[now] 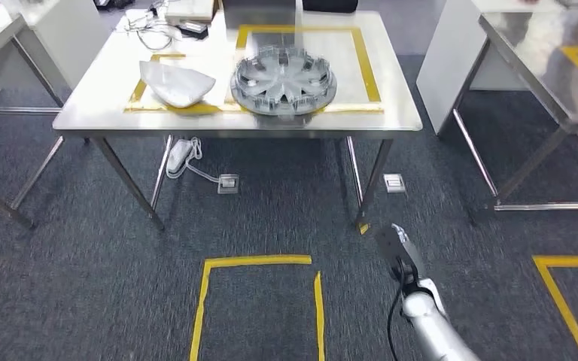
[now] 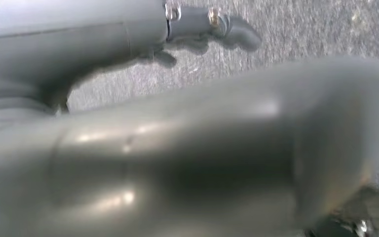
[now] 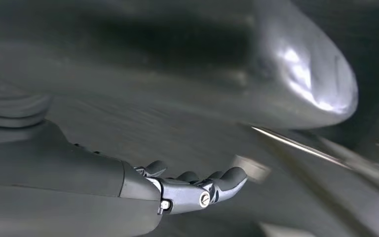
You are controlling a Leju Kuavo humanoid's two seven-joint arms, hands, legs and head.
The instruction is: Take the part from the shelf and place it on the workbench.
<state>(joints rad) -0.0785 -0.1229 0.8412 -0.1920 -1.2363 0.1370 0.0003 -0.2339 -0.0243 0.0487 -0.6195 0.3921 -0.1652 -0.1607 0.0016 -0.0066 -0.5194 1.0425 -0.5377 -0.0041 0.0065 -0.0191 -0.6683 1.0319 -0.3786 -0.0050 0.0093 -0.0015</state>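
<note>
A round grey wheel-cover part [image 1: 284, 79] lies on the steel workbench [image 1: 90, 105], straddling the yellow tape outline. A white curved part [image 1: 174, 81] lies just left of it, inside a smaller taped outline. My right hand [image 1: 396, 247] hangs low over the carpet, well in front of the bench's right leg, fingers [image 3: 212, 183] stretched out and holding nothing. In the left wrist view my left hand [image 2: 205, 24] reaches out over the grey carpet, its fingers straight and apart, with nothing in it.
Cables and small devices [image 1: 158, 26] sit at the bench's back left. A power strip [image 1: 182, 156] and floor sockets [image 1: 228, 183] lie under the bench. A second steel table [image 1: 549, 53] stands to the right. A yellow taped square [image 1: 260, 263] marks the carpet in front of me.
</note>
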